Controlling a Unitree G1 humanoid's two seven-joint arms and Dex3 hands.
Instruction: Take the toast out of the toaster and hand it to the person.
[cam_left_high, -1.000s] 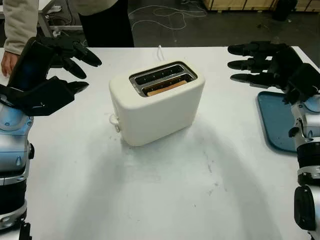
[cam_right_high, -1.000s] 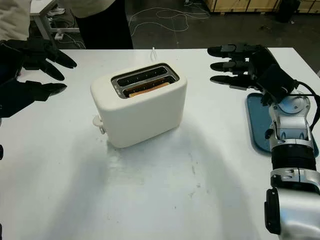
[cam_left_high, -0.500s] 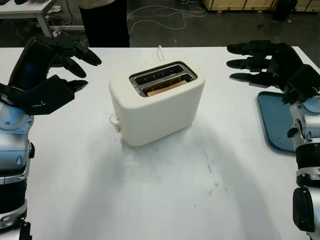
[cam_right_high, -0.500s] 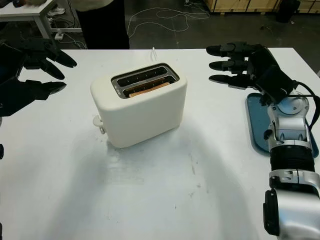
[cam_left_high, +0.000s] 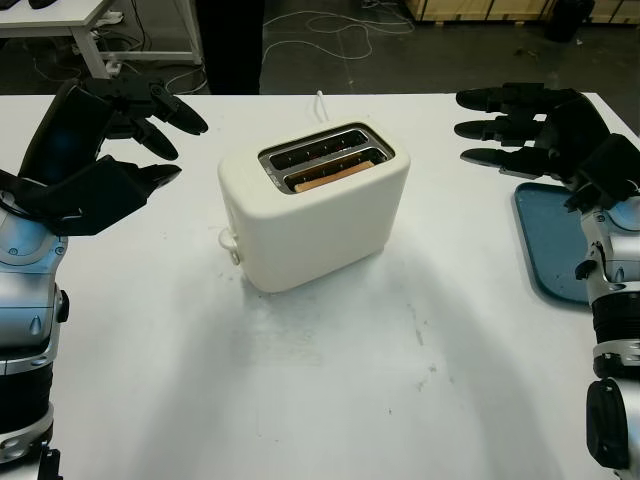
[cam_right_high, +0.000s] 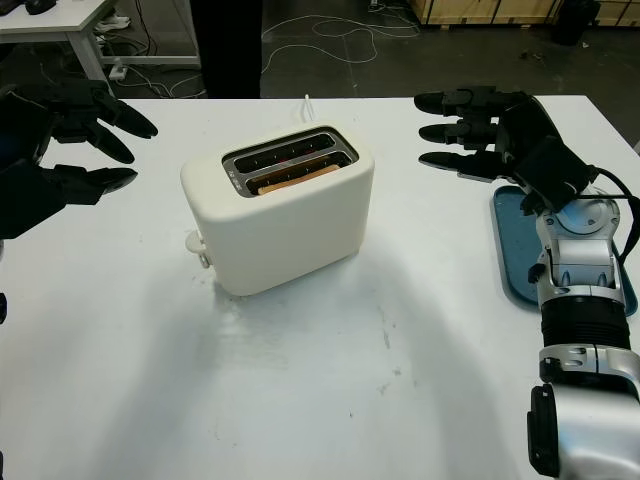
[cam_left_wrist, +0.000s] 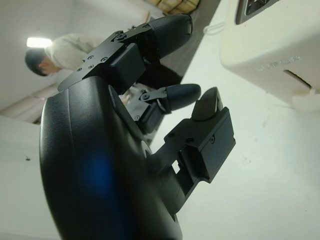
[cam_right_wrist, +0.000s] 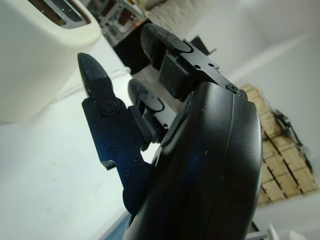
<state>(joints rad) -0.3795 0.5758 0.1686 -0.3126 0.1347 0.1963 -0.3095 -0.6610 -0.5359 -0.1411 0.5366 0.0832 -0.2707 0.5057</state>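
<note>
toast still in toaster, person has stepped back

toast (cam_left_high: 333, 177) sits low in the near slot of the cream toaster (cam_left_high: 313, 205), only its browned top edge showing; far slot looks empty. toaster stands mid-table on the white table (cam_left_high: 330, 390), lever knob on its near-left end, cord running off the far side.

left hand (cam_left_high: 105, 150) hovers above the table's left part, well apart from the toaster, open, holding nothing. right hand (cam_left_high: 530, 128) hovers to the right of the toaster, also open and empty, above the far end of a blue tray (cam_left_high: 555, 245).

change: both hands barely moved over the last second. the person who stood at the far left edge with a sleeve and hand by the table is gone from there; dark trousers (cam_left_high: 232, 45) now show beyond the far edge, and the left wrist view catches the person (cam_left_wrist: 67, 50) further off.

meaning: extraction not started, and the handover target has shifted, so the receiver's hand must be found again after the grasp. toast sits deep, so a pinch on its top edge looks tight.
</note>
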